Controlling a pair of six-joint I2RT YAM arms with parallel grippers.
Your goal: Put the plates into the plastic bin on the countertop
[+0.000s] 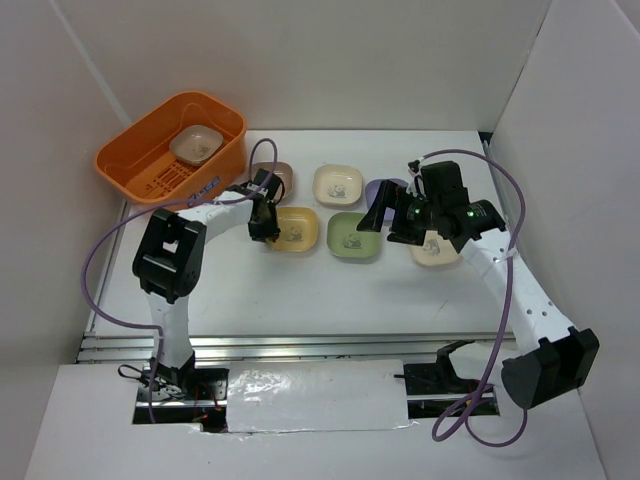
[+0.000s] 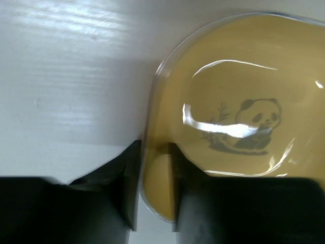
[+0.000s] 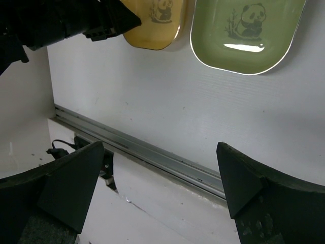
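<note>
On the yellow plate (image 2: 228, 66) — a printed panda (image 2: 256, 122).

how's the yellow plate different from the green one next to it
The yellow plate is a warm yellow, the green plate a pale green. The left gripper has a finger either side of the yellow plate's rim; nothing grips the green plate. From above, the yellow plate lies left of the green plate. Both are shallow rounded-square dishes with a panda print, on the white countertop.
</note>
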